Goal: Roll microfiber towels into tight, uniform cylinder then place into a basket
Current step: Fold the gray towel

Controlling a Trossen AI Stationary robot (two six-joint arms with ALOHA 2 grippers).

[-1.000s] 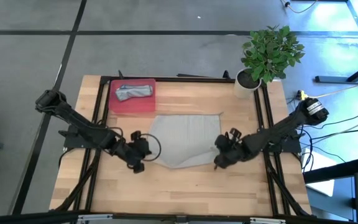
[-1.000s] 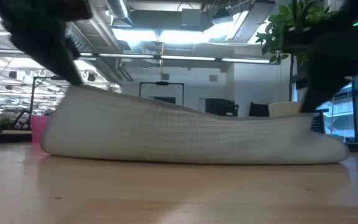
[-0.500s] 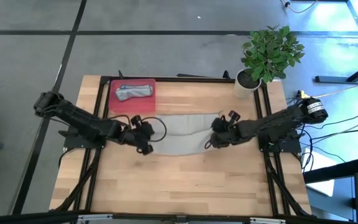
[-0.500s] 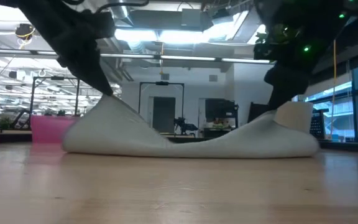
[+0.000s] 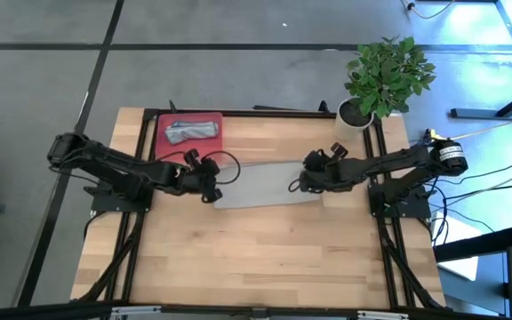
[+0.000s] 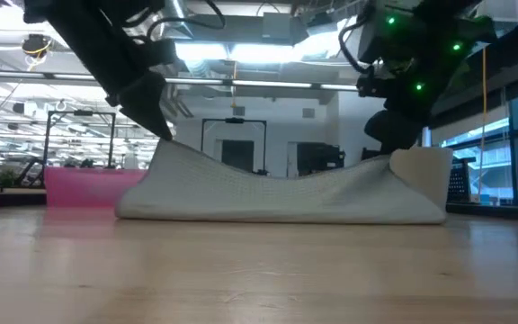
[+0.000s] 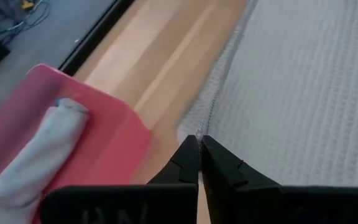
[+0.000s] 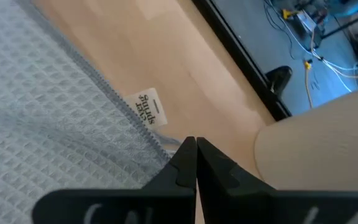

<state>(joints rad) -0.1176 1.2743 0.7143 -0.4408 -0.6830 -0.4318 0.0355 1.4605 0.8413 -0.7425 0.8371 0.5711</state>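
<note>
One wooden table [image 5: 265, 249] under office ceiling lights, w/ two towels and one red basket [image 5: 188, 147]. The grey towel [image 5: 260, 185] lies folded at table centre; the left gripper [image 5: 210, 187] and right gripper [image 5: 302, 181] each are clenched on one corner of it. The blue-teal towel [image 5: 191, 131], rolled, lies inside the basket. One potted plant [image 5: 382, 78] at far right corner.
</note>
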